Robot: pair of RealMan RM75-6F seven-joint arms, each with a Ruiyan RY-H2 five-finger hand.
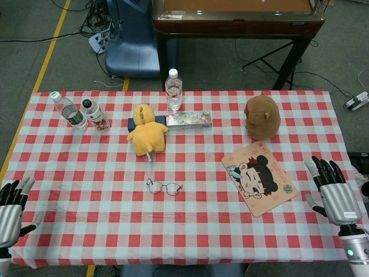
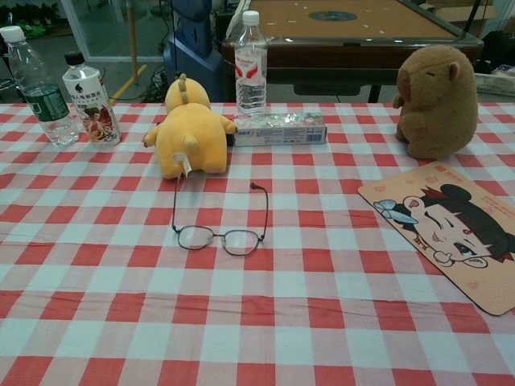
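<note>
My left hand (image 1: 10,208) hovers at the table's near left corner, fingers apart and holding nothing. My right hand (image 1: 333,193) is at the near right edge, also spread and empty, just right of a cartoon mouse pad (image 1: 259,178) (image 2: 451,229). A pair of glasses (image 1: 164,187) (image 2: 219,225) lies unfolded in the middle. Behind it sits a yellow plush duck (image 1: 147,130) (image 2: 189,133). A brown plush capybara (image 1: 262,117) (image 2: 438,100) sits at the back right. Neither hand shows in the chest view.
Red-and-white checked tablecloth (image 1: 190,231) covers the table. A clear water bottle (image 1: 173,90) (image 2: 251,64) and a flat printed box (image 1: 188,119) (image 2: 280,129) stand behind the duck. Two more bottles (image 1: 68,111) (image 1: 94,115) stand back left. A wooden table (image 1: 236,17) lies beyond.
</note>
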